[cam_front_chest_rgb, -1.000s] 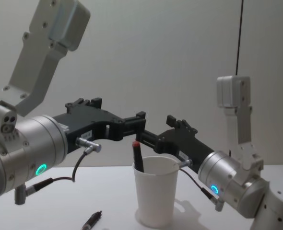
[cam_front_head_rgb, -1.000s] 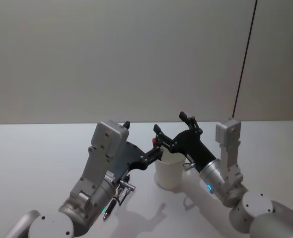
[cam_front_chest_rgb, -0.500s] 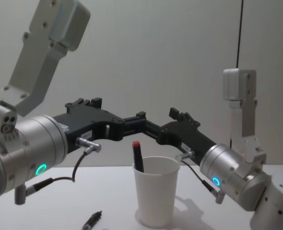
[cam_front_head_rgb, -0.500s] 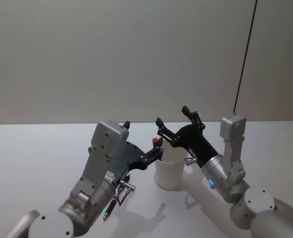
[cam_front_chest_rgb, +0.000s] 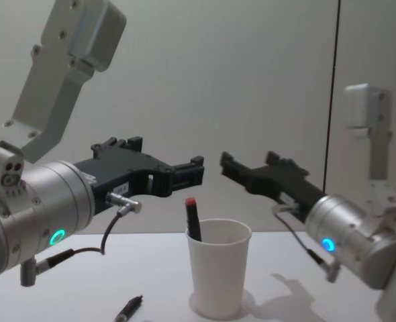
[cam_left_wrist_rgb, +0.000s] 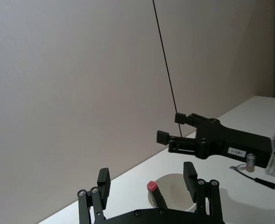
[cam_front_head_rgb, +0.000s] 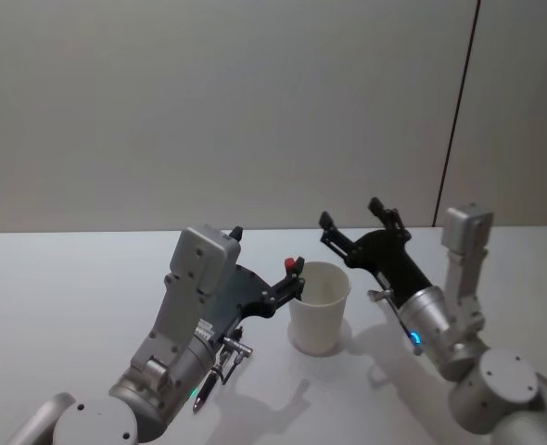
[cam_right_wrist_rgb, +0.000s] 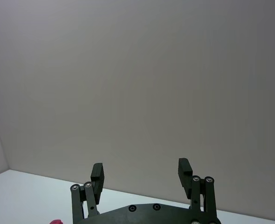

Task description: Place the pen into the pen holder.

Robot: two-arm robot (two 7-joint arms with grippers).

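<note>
Just off the pen holder (cam_front_head_rgb: 318, 320), left pincer (cam_left_wrist_rgb: 147, 172) and right pincer (cam_front_head_rgb: 352, 213) gape.

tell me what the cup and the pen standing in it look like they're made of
The pen holder looks like paper: matte white, thin-walled, with a rim that looks rolled. Thin plastic can't be ruled out. The pen is probably plastic: a smooth dark barrel with a red end cap poking above the rim, though the look alone doesn't settle it.
</note>
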